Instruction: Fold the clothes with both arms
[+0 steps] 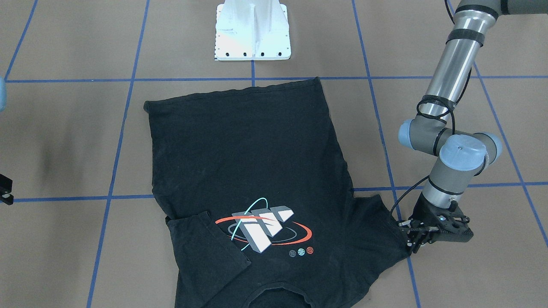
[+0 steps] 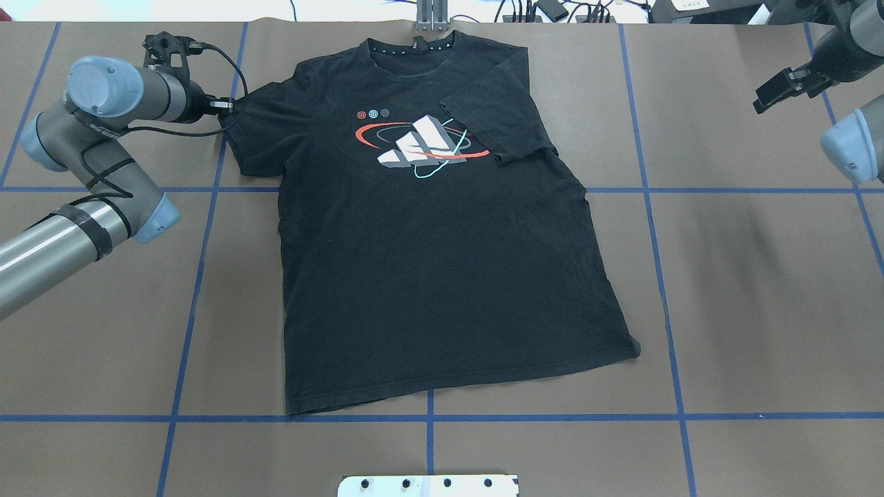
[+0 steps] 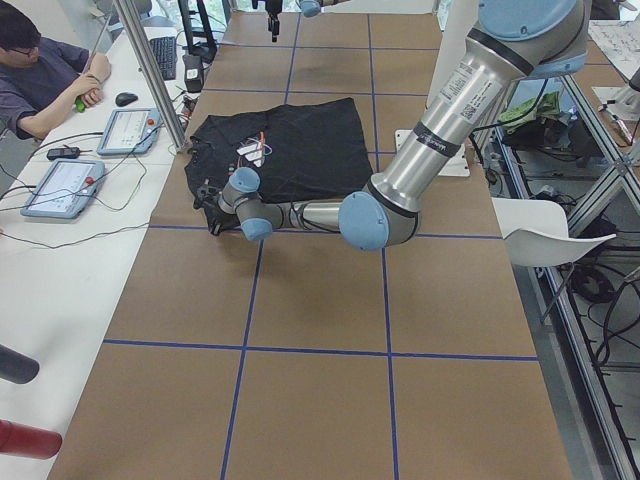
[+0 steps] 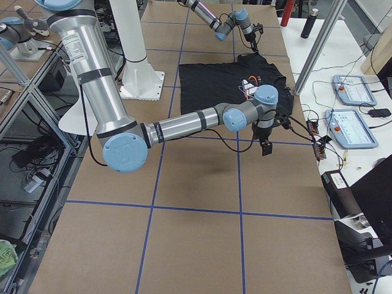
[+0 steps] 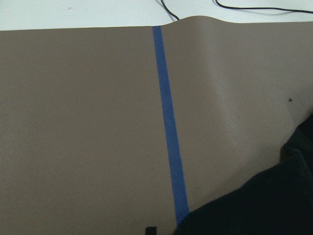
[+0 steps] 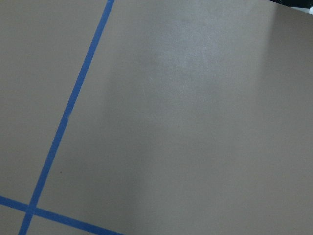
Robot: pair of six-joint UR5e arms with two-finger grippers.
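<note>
T-shirt (image 1: 248, 162), black and graphic-side up, lies spread flat on the brown tabletop (image 1: 64, 128). In the front-facing view its hem is toward the robot and its collar toward the operators. One sleeve (image 1: 205, 244) is folded in over the chest, its edge touching the graphic (image 1: 261, 229). The left gripper (image 1: 410, 239) sits low at the outer edge of the other sleeve (image 1: 372, 226). Its jaws are still closing on the sleeve's edge.

From overhead, that sleeve draws to a point at the left jaws. The right gripper (image 2: 777, 90) hangs well apart from the shirt, above the tabletop's far right, jaws seemingly parted and holding nothing.

The side views add only that the right gripper is raised off the surface.

The left wrist view shows a blue tape line (image 5: 168, 127) and dark cloth in its lower right corner; the right wrist view shows bare tabletop.

The bite may be thin, so the sleeve could slip free on lifting. With nothing pinning the body, a sideways pull could drag the whole shirt askew and open the folded sleeve.
</note>
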